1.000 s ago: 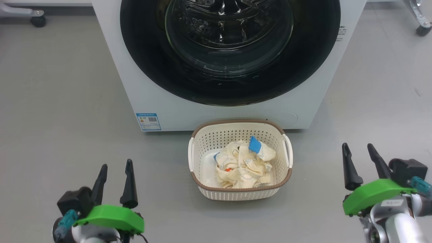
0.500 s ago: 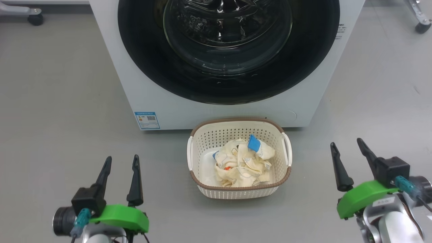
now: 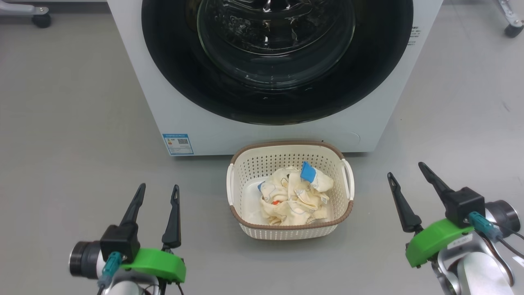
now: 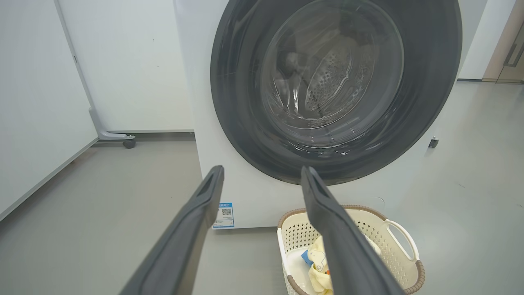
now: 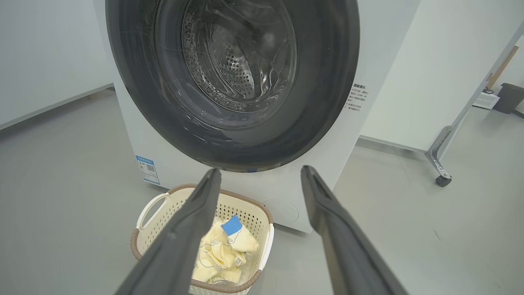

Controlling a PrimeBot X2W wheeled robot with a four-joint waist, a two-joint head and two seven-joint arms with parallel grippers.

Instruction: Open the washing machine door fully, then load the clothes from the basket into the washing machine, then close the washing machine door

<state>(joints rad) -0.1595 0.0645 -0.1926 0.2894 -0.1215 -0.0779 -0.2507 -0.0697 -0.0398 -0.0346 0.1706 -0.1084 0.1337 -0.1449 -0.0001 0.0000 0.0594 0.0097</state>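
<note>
The white washing machine [image 3: 135,78] stands ahead with its round black-rimmed door [image 3: 184,82] flat against its front, glass bowl in the middle; the door [image 4: 237,123] [image 5: 327,102] faces both wrist cameras. On the floor just before it sits the cream basket [image 3: 241,223] [image 4: 393,254] [image 5: 151,237] holding the cream-yellow clothes [image 3: 292,196] [image 5: 221,254] with blue patches. My left gripper [image 3: 159,188] hovers open at the lower left, well left of the basket. My right gripper [image 3: 405,169] hovers open at the lower right, empty too.
Grey floor [image 3: 69,135] spreads on both sides of the machine. A blue energy sticker [image 3: 177,144] marks its lower left front. Castor wheels of white partition panels stand at the far left [image 3: 41,20] and far right [image 3: 513,30].
Both grippers have turned, almost in place, fingers still spread. The head view has shifted slightly; basket and clothes lie as before.
</note>
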